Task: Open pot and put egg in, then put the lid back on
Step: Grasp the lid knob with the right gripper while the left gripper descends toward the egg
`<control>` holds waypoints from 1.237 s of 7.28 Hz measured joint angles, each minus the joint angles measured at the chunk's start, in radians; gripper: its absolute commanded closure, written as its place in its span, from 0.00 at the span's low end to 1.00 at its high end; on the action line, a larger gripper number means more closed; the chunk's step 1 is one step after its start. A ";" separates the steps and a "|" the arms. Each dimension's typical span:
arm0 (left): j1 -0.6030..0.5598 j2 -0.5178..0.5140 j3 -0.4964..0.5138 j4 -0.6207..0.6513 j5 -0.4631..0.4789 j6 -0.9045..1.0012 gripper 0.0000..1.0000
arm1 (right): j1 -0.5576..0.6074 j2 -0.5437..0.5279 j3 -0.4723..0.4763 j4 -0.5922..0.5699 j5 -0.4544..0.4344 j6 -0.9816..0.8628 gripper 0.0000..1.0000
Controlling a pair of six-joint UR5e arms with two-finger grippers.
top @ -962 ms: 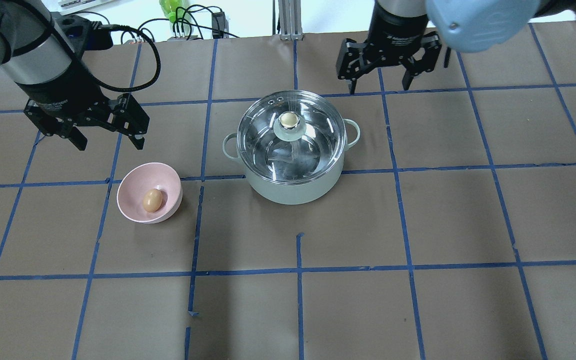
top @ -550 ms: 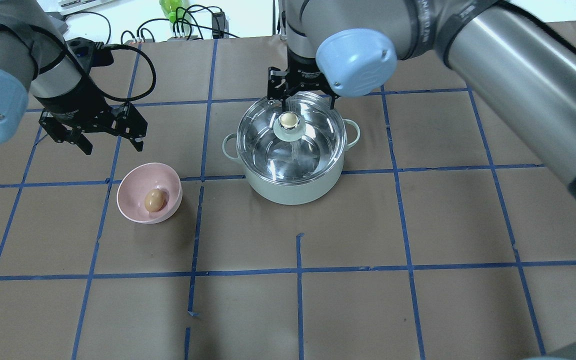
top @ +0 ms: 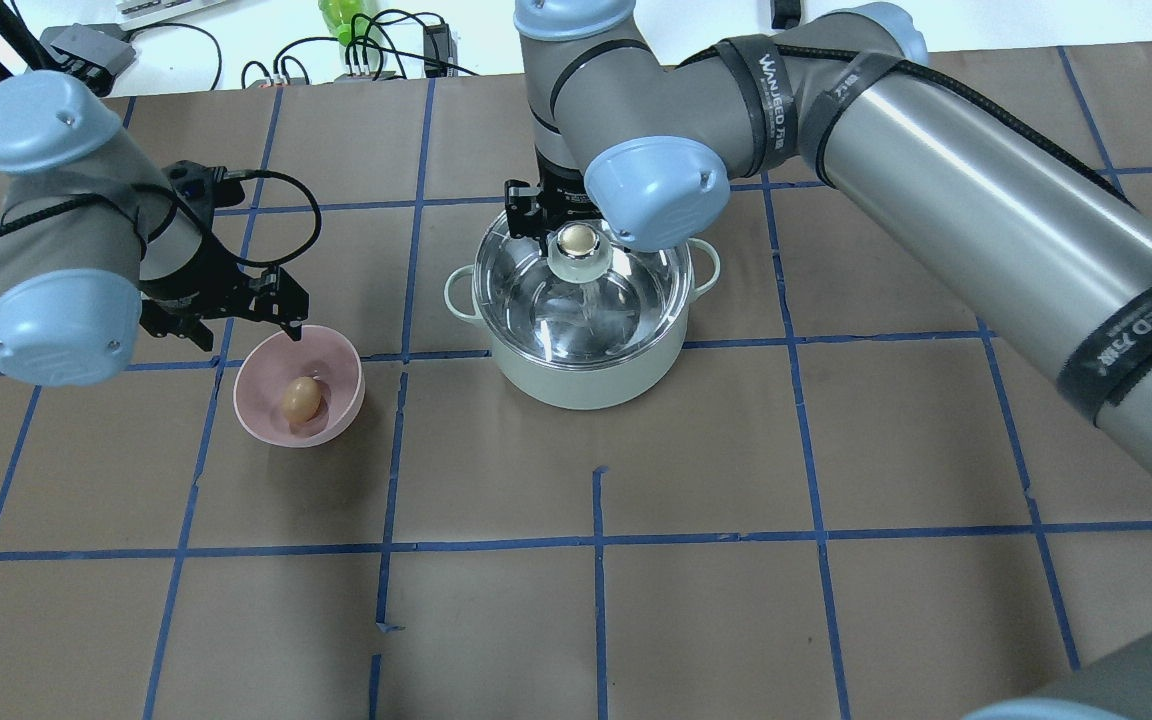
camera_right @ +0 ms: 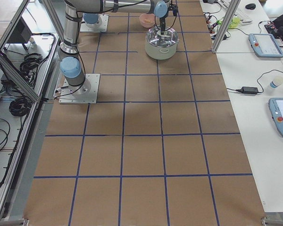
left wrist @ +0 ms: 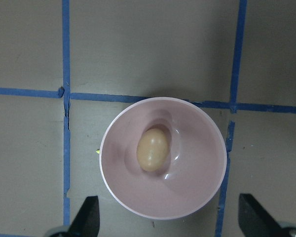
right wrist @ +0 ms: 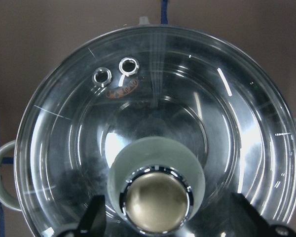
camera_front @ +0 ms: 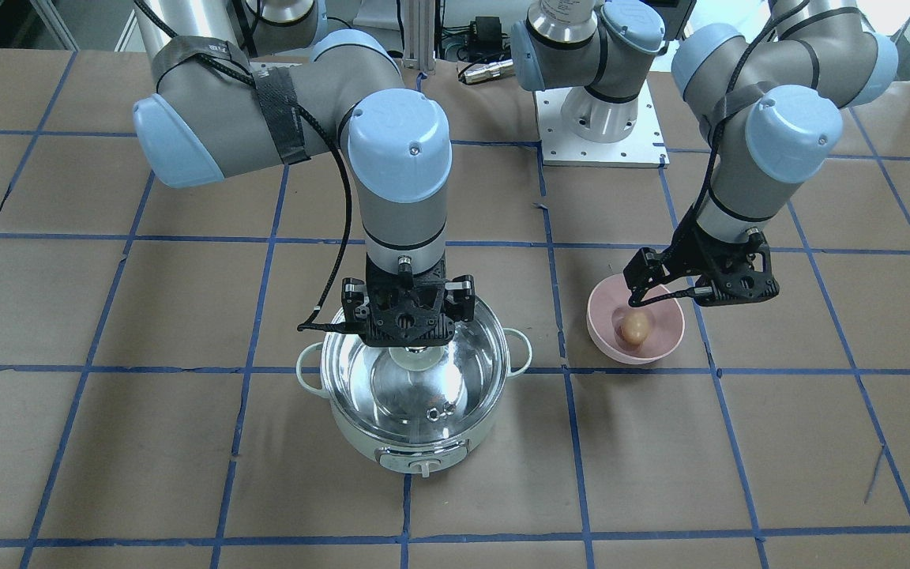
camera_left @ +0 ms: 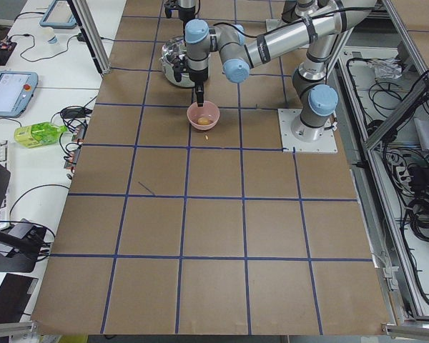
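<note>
The pale mint pot (top: 586, 375) stands mid-table with the glass lid (top: 626, 300) on it; the control knob faces the front view (camera_front: 422, 468). My right gripper (camera_front: 415, 348) is open just above the lid. In the right wrist view its fingertips (right wrist: 94, 217) stand on either side of the cream-gold lid knob (right wrist: 157, 200) without touching it. The tan egg (top: 302, 398) lies in a pink bowl (top: 261, 420). My left gripper (top: 248, 335) is open above the bowl's far rim. In the left wrist view the egg (left wrist: 152, 149) lies just ahead of its fingers.
Brown paper with a blue tape grid covers the table (top: 736, 500). Cables and a green bottle (top: 341, 20) lie beyond the far edge. The right arm's long forearm (top: 986, 230) reaches across the right half of the table. The robot's base plate (camera_front: 601, 134) is at the back.
My right gripper has moved from the back right to over the lid knob and come down. My left gripper has moved toward the pink bowl and lower. Egg, bowl and pot stay put.
</note>
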 measured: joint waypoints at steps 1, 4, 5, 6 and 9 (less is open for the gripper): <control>0.016 -0.011 -0.033 0.036 -0.015 0.002 0.00 | 0.000 0.003 0.002 -0.015 0.000 0.000 0.11; 0.030 -0.042 -0.100 0.132 -0.029 0.002 0.00 | 0.003 0.011 0.009 -0.041 0.000 0.001 0.11; 0.029 -0.051 -0.111 0.150 -0.030 0.003 0.00 | 0.004 0.012 0.015 -0.043 0.003 0.001 0.11; 0.029 -0.056 -0.117 0.158 -0.031 0.005 0.00 | 0.007 0.013 0.020 -0.046 0.004 0.001 0.16; 0.030 -0.069 -0.123 0.170 -0.056 0.006 0.00 | 0.010 0.015 0.023 -0.047 0.002 0.001 0.68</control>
